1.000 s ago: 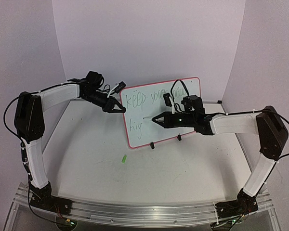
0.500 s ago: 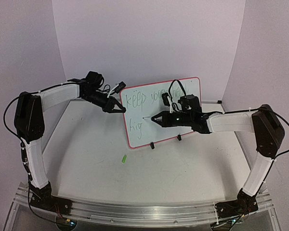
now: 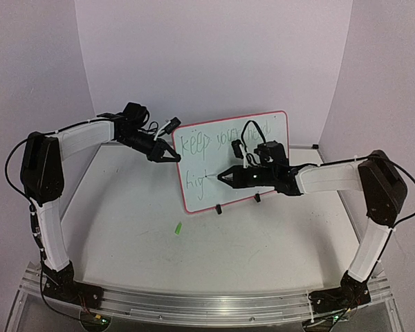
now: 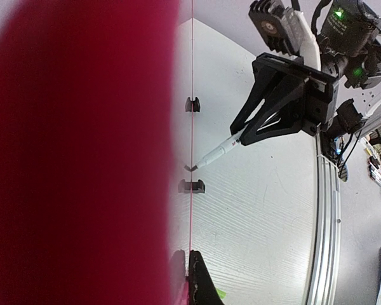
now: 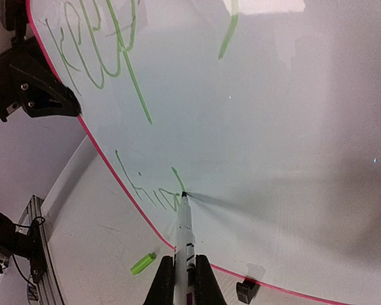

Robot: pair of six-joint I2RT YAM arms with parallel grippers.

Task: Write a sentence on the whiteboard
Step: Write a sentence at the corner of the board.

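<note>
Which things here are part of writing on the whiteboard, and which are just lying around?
In use: the whiteboard, gripped at one edge by the left gripper; the marker, held in the right gripper, tip on the board.
Lying about: the green cap, loose on the table in front of the board.

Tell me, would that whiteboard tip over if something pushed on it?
Probably tippy alone: the whiteboard stands on edge on two small clip feet. It looks thin and likely light, so a push could slide it. The left end effector clamped on its edge seems to steady it against the marker.
</note>
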